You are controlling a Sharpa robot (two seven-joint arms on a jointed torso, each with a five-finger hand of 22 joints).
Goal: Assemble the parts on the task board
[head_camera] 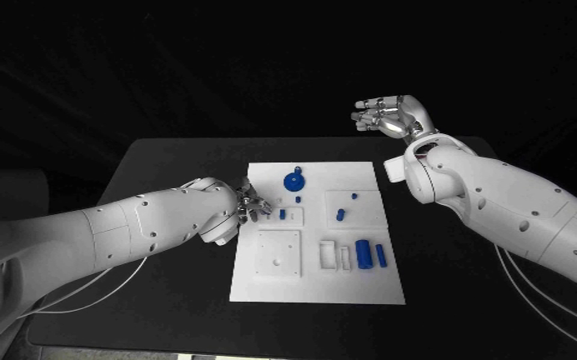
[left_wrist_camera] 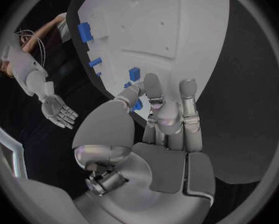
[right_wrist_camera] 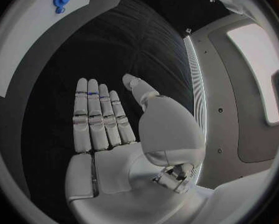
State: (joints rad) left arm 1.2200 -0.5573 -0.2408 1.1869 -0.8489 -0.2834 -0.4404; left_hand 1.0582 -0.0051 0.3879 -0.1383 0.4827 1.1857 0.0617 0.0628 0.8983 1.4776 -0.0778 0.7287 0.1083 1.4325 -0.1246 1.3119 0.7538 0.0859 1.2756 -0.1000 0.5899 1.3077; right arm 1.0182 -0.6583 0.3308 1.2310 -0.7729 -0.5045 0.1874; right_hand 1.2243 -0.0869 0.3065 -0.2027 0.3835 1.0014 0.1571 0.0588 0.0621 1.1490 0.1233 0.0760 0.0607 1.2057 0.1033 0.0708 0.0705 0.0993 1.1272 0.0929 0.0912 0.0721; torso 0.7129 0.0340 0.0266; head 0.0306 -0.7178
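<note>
The white board (head_camera: 318,231) lies flat in the middle of the black table (head_camera: 157,177). Small blue parts sit on it. A round blue part (head_camera: 294,182) is near the far edge. A small blue block (head_camera: 283,213) sits close to the board's left side, and another little blue piece (head_camera: 297,200) is just past it. Two more small blue pieces (head_camera: 342,214) lie toward the middle right. Two blue tubes (head_camera: 370,253) stand side by side near the right edge, closer to the robot. A white square plate (head_camera: 278,253) lies on the near left part of the board.

The left hand (head_camera: 249,207) is down at the board's left edge, right beside the small blue block. In the left wrist view its fingers (left_wrist_camera: 170,112) are close together and stretch out over the board near the small blue block (left_wrist_camera: 135,74). I cannot tell if it is holding anything.

The right hand (head_camera: 391,116) is up in the air near the far right corner of the board. In the right wrist view its fingers (right_wrist_camera: 97,115) are straight and side by side, the thumb is out, and the hand holds nothing.
</note>
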